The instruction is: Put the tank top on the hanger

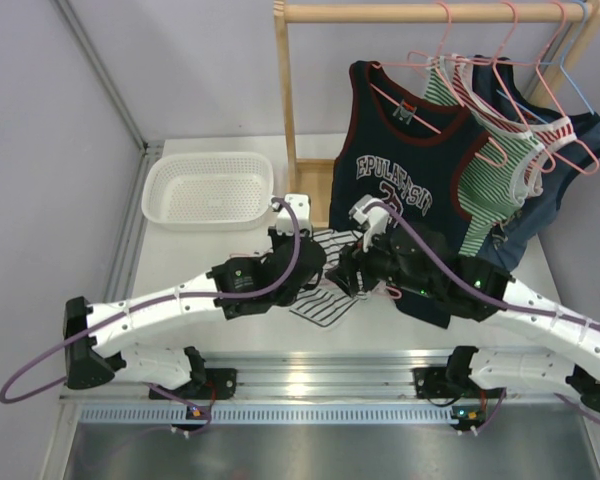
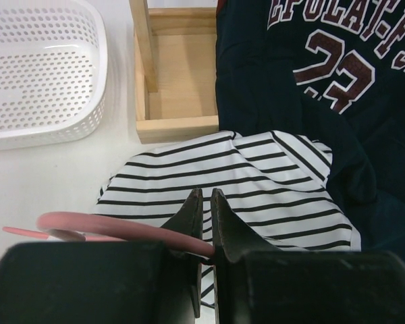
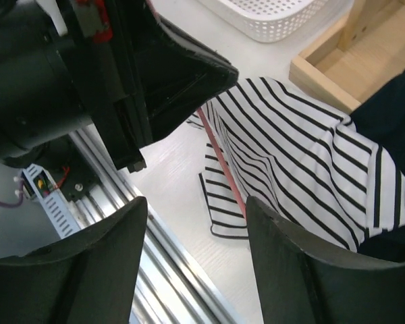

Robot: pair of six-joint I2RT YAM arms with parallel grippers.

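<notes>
The white tank top (image 1: 323,303) with thin dark stripes lies crumpled on the table between my two grippers; it also shows in the left wrist view (image 2: 256,182) and the right wrist view (image 3: 304,162). My left gripper (image 2: 203,192) is shut on the pink wire hanger (image 2: 108,225), just above the top's near part. The hanger's wire (image 3: 219,158) runs across the striped fabric. My right gripper (image 3: 196,202) is open and empty, above the top's near edge, close to the left gripper (image 1: 318,272). In the top view both arms hide most of the hanger.
A white perforated basket (image 1: 208,190) sits at the back left. A wooden rack (image 1: 290,100) holds a navy lettered top (image 1: 405,170), a green-and-white striped top (image 1: 490,170) and a light blue hanger (image 1: 580,90). An aluminium rail (image 1: 310,375) runs along the near edge.
</notes>
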